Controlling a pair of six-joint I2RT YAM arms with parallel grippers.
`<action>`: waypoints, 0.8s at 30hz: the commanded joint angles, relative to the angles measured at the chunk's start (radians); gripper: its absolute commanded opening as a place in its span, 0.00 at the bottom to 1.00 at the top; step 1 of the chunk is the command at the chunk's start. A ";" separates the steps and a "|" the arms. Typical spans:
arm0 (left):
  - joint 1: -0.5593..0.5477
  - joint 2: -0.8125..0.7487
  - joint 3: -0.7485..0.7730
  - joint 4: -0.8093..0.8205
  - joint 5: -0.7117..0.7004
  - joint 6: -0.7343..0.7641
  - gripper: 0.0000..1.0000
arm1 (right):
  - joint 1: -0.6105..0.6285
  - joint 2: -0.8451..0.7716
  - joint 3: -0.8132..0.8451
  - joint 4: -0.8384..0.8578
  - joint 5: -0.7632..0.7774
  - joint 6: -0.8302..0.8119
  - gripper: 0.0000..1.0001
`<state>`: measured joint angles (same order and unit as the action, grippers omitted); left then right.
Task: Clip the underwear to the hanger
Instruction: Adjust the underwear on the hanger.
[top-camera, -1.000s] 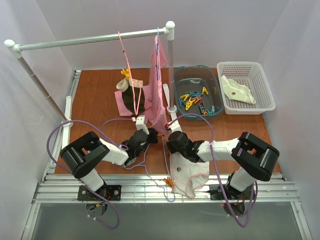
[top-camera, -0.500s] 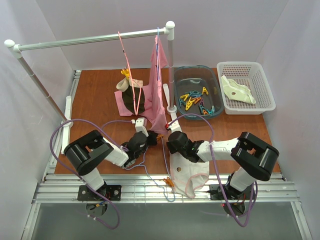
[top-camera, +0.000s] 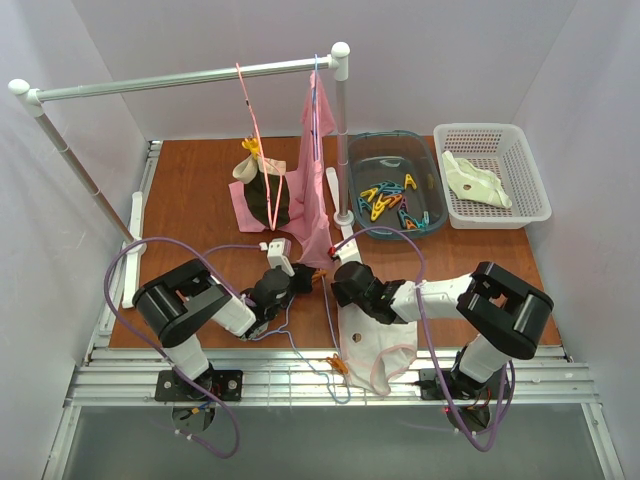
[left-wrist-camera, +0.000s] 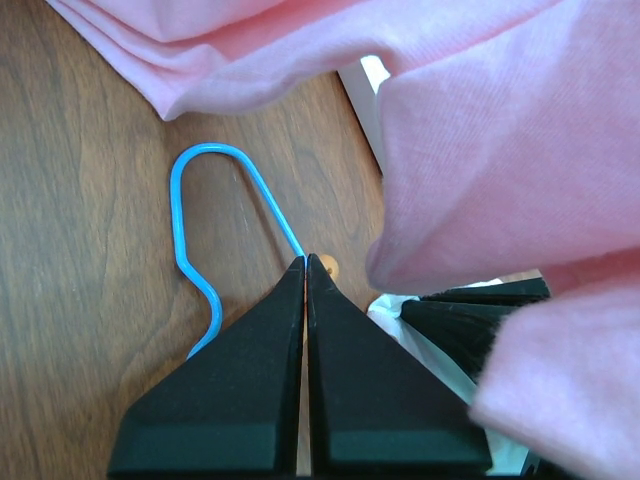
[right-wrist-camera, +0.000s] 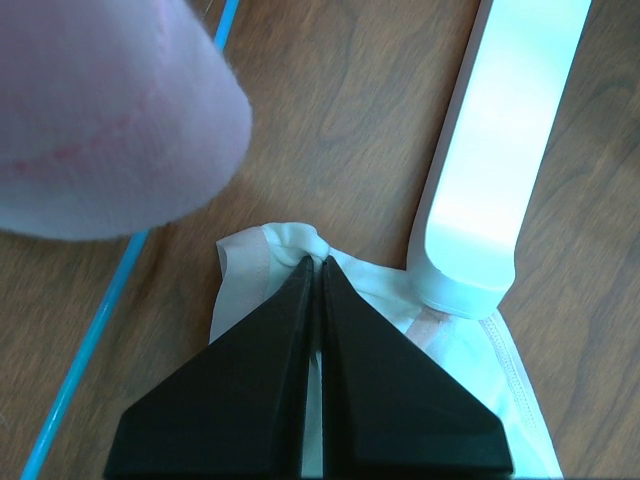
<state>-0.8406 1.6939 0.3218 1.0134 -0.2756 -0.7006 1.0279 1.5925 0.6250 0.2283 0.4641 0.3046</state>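
The hanger (left-wrist-camera: 185, 190), thin light-blue wire, lies on the wooden table with its hook ahead of my left gripper (left-wrist-camera: 305, 260). The gripper's jaws are shut, and the wire runs in at their tips beside a small orange piece (left-wrist-camera: 326, 266). In the top view the left gripper (top-camera: 305, 277) sits under the hem of the hanging pink garment. The underwear (top-camera: 385, 345), pale with pink edging, is spread over the table's near edge. My right gripper (right-wrist-camera: 318, 262) is shut on a bunched corner of the underwear (right-wrist-camera: 265, 262). The hanger wire (right-wrist-camera: 90, 340) runs past on its left. Both grippers nearly meet in the top view, where the right gripper (top-camera: 338, 270) shows.
A pink garment (top-camera: 315, 180) hangs from the rail. Beside it, dark underwear (top-camera: 268, 195) hangs on a pink hanger. The rack's white foot (right-wrist-camera: 480, 200) lies just right of my right fingers. A bin of clothespins (top-camera: 395, 195) and a white basket (top-camera: 520, 150) stand at the back right. An orange pin (top-camera: 338, 363) lies by the front edge.
The left arm has crept a little left and inward, its wrist shifting slightly. The right arm and the underwear have barely moved. Both grippers stay shut.
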 joint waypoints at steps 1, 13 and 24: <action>-0.003 0.027 -0.032 -0.030 -0.001 0.001 0.00 | -0.002 0.018 0.022 0.005 -0.018 -0.007 0.01; -0.012 0.062 -0.052 0.001 0.003 0.006 0.00 | -0.005 0.018 0.068 -0.003 0.013 -0.025 0.01; -0.017 0.107 -0.073 0.062 0.016 0.004 0.00 | -0.026 0.033 0.139 -0.018 0.033 -0.053 0.01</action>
<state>-0.8532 1.7615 0.2874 1.1450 -0.2665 -0.7025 1.0130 1.6115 0.7227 0.2070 0.4694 0.2714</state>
